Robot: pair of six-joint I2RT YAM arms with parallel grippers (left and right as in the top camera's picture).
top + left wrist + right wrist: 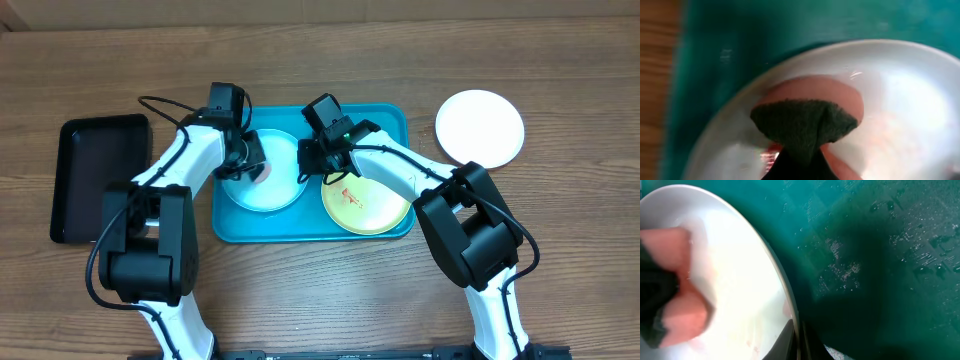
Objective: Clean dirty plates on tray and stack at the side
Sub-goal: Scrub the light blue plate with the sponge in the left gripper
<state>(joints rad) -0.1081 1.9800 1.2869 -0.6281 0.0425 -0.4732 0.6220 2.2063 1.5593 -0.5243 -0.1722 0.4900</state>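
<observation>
One plate looks finished, one is under the sponge, one is waiting

On the right in the tray [300,232], the yellow-green plate [370,210] carries red smears and seems untouched; just left of it the light blue plate [265,190] is mid-scrub, with the left claw [250,160] clamped on a pink, dark-faced sponge [807,120] pressed onto it, while the right claw [312,160] appears pinched on that plate's rim to steady it; farthest, the white plate [480,127] lies alone on the surface [560,250] right of the tray, apparently clean, so I judge roughly a third done, with two plates yet to stack on it
</observation>
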